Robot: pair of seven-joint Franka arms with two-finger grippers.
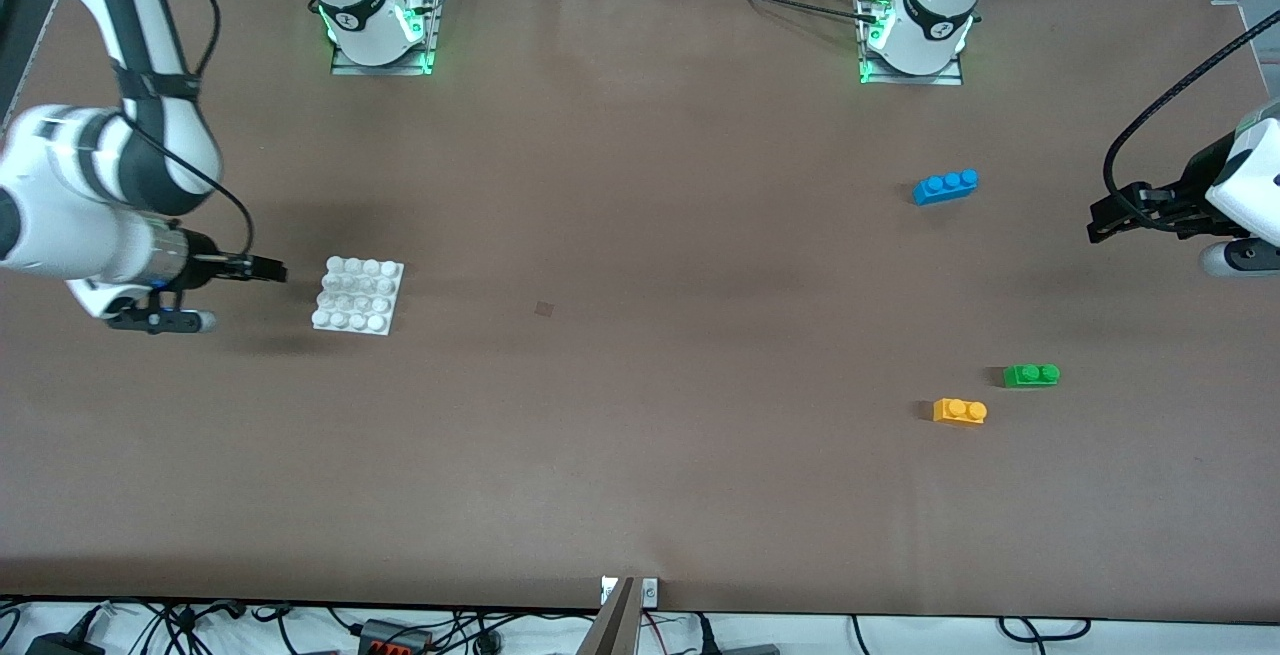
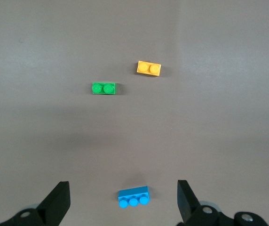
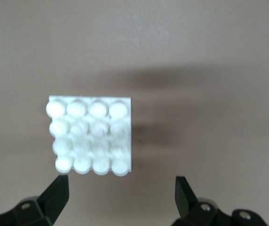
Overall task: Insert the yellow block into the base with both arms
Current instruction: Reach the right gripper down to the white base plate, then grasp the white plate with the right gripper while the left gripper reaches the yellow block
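Observation:
The yellow block (image 1: 960, 411) (image 2: 149, 68) lies on the table toward the left arm's end, studs up, nearer the front camera than the green brick (image 1: 1031, 375) (image 2: 103, 88). The white studded base (image 1: 358, 295) (image 3: 90, 136) lies flat toward the right arm's end. My left gripper (image 1: 1100, 227) (image 2: 123, 200) hangs open above the table at its arm's end, apart from all bricks. My right gripper (image 1: 272, 271) (image 3: 121, 195) is open well above the table, still short of the base, with nothing between its fingers.
A blue three-stud brick (image 1: 945, 185) (image 2: 133, 197) lies farther from the front camera than the green brick, toward the left arm's base (image 1: 915, 30). The right arm's base (image 1: 375, 20) stands at the table's back edge. A small dark mark (image 1: 544, 309) sits mid-table.

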